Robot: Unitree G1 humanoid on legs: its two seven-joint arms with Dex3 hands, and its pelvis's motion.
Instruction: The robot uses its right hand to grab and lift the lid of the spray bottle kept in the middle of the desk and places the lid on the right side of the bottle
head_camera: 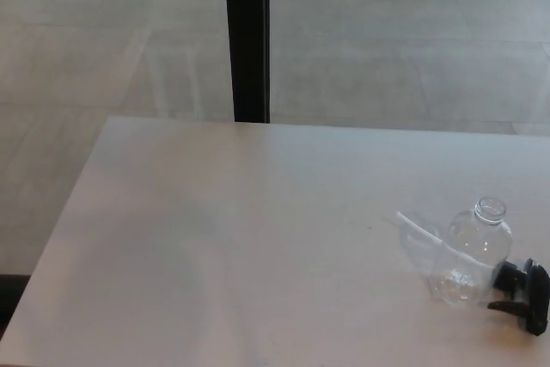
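Observation:
A clear, empty spray bottle stands upright near the right of the white desk, its neck open. Its black spray lid lies on the desk just to the right of the bottle's base. The lid's thin white dip tube slants up and left behind the bottle. Neither of my hands shows in the head view.
Beyond the desk's far edge a black vertical post rises over the grey tiled floor. The bottle and lid sit close to the picture's right edge.

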